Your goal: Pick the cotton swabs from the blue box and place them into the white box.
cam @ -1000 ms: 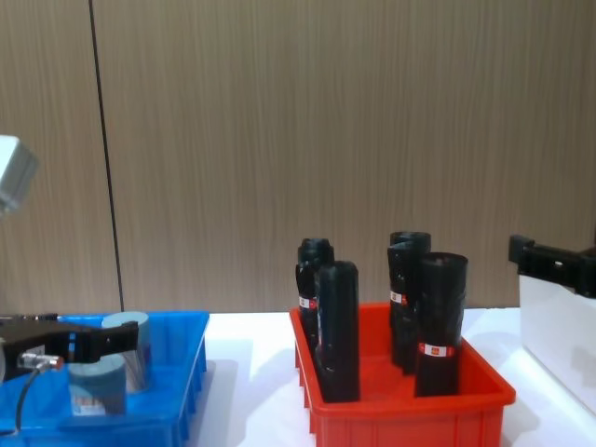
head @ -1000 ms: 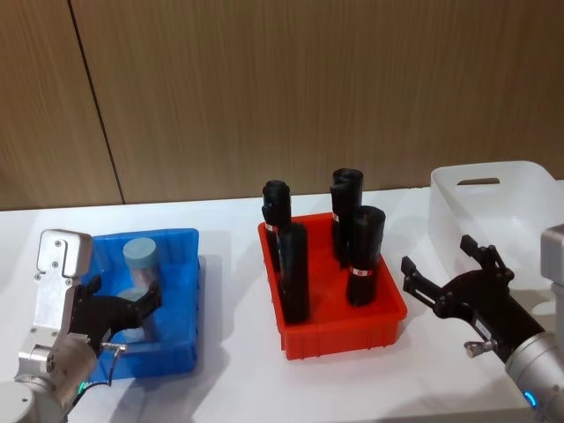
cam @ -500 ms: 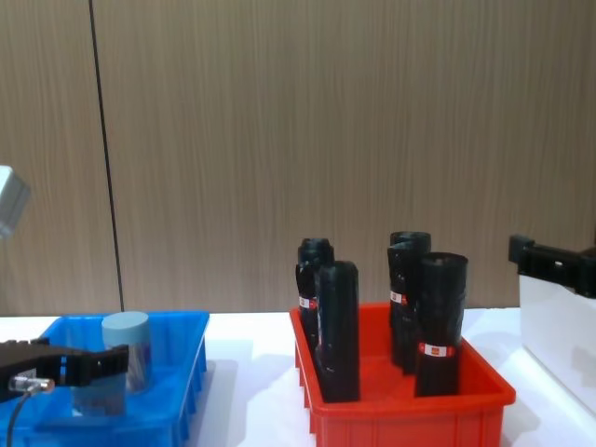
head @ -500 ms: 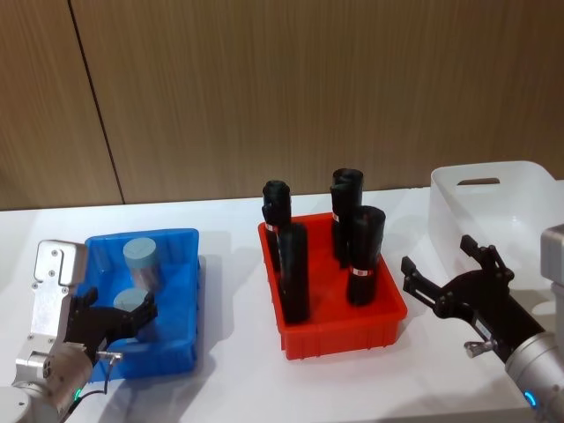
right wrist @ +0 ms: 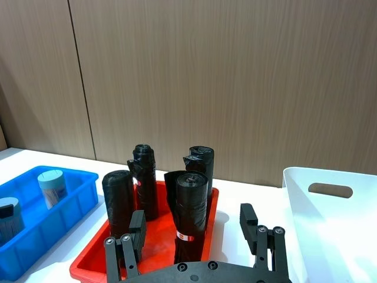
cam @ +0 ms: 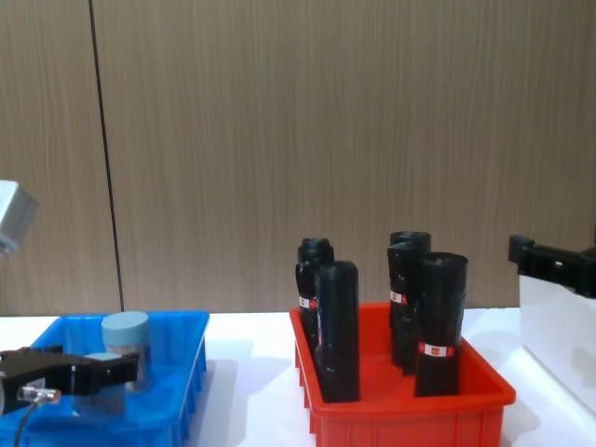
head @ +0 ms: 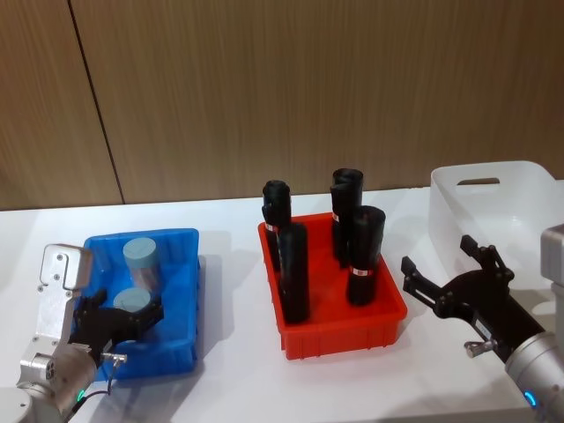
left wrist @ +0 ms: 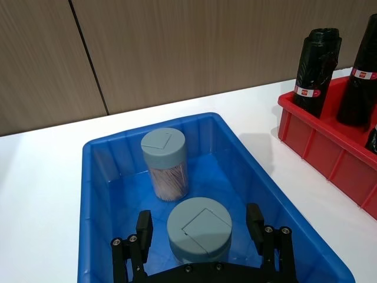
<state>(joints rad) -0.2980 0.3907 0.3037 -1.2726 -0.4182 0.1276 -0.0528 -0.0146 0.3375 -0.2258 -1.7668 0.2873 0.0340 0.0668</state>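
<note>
The blue box (head: 176,236) sits on the left of the white tabletop (head: 233,388). It holds two cotton swabs jars, both upright with pale blue-grey lids. The far jar (head: 141,260) stands close to the box's far wall. The near jar (head: 132,301) stands just in front of it, toward the middle of the box.

The left tool (left wrist: 199,224) is lowered into the near part of the blue box. Its fingers (left wrist: 144,227) are spread apart, one on either side of the near jar. In the left wrist view a narrow gap shows between each finger and the jar's wall, so the tool is not clamped on it.

A red bin (head: 344,339) sits in the middle of the tabletop. It holds black cylinders (head: 293,273) with red-white bands, all standing upright.

The white box (head: 458,211) is at the far right. The right tool (head: 436,254) hangs just in front of it, to the right of the red bin. Its fingers are wide apart and hold nothing.

A wood-panelled wall (head: 264,88) rises behind the tabletop.
</note>
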